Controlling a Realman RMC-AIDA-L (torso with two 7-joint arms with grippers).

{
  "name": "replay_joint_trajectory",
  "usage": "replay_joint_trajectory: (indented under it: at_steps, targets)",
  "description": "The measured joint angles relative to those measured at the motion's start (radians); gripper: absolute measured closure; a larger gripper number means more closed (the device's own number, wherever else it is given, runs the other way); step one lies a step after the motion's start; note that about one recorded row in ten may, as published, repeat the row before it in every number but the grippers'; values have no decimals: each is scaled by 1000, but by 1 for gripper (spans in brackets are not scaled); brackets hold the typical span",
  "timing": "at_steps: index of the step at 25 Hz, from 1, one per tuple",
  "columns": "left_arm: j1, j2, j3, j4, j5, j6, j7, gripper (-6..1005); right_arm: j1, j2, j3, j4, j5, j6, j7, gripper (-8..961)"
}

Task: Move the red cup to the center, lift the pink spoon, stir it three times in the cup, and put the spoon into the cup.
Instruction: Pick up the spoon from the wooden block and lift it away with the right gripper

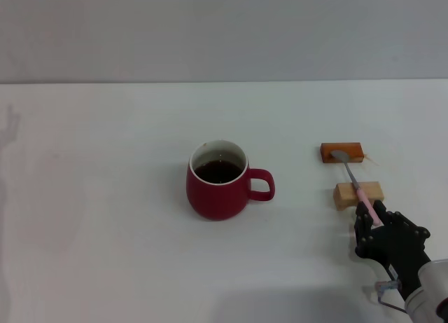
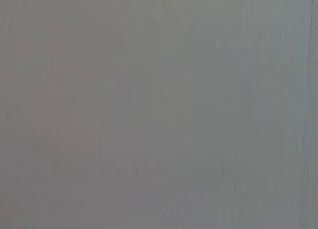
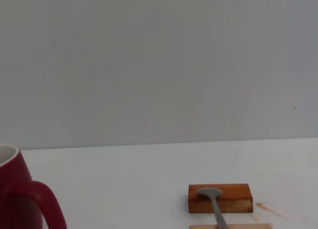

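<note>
One gripper, my right (image 1: 372, 221), has fingers around the spoon's (image 1: 355, 184) pink end, grip unconfirmed; its shaft slants ahead and to the left across two blocks (image 1: 358, 195).

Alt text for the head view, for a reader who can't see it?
The right gripper is at the handle end of the pink spoon, which lies across an orange-brown block and a light wooden block. The red cup, holding dark liquid, stands left of them on the white table, handle toward the blocks.
</note>
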Motion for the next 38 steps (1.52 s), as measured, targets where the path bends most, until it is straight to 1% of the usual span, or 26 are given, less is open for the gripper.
replay_joint_trajectory:
  at_steps: [18, 38]
  targets:
    - [2, 0, 0, -3, 0, 2, 0, 162, -1, 0, -4, 2, -5, -2, 1, 784]
    - [11, 0, 3, -11, 0, 2, 0, 161, 6, 4, 1, -11, -6, -2, -13, 789]
